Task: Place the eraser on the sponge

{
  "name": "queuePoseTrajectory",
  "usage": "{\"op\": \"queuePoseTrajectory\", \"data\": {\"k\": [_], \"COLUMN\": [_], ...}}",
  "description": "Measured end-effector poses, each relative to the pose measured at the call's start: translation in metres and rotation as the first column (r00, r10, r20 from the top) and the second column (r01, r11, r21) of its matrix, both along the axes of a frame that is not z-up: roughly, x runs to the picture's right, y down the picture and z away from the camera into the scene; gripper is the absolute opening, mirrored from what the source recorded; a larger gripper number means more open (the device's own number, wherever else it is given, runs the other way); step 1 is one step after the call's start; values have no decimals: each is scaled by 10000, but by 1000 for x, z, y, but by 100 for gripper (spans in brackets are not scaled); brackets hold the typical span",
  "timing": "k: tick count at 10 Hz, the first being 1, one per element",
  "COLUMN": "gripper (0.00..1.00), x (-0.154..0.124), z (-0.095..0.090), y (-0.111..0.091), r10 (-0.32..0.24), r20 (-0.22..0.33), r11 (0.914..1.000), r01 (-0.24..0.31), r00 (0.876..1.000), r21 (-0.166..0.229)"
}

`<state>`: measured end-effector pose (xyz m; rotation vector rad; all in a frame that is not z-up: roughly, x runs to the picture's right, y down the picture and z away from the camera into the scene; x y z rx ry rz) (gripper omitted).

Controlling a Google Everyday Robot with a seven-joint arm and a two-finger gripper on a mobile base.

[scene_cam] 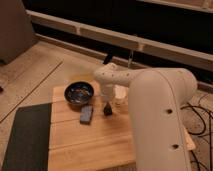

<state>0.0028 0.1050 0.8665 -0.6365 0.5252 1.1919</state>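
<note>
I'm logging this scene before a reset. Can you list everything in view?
table: one, light wood, centre
bowl: one, dark, far left part of the table
sponge: one, blue-grey, just in front of the bowl
eraser: one, black, held in the gripper, above the table
floor mat: one, dark, picture-left of the table
cables: several, dark, floor at picture-right
arm: one, white, over the table's right side
gripper: one, holding the eraser

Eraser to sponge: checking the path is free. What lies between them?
Only bare wooden table lies between the eraser and the sponge, in the camera view. The gripper is holding the eraser just off the table; the bowl sits farther back.
</note>
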Motion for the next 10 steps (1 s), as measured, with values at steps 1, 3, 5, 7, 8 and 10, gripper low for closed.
{"op": "queuePoseTrajectory", "data": {"k": [1,3,5,7,8,10], "gripper": [0,0,0,0,0,0], "x": [-8,-29,-61,-82,-93,-112], "z": [-6,-16,-24,-29,-31,-35], "y": [-6,-11,-8,-6,-4,2], "r10": [-170,-517,-956,-1261,-1397,-1587], "r20": [32,261,647,854,959,1163], "r11": [9997,9978,9939,9900,9882,9856], "r01": [169,505,917,1199,1325,1503], "r00": [9999,9983,9933,9883,9856,9805], "r21": [181,429,608,742,774,773]}}
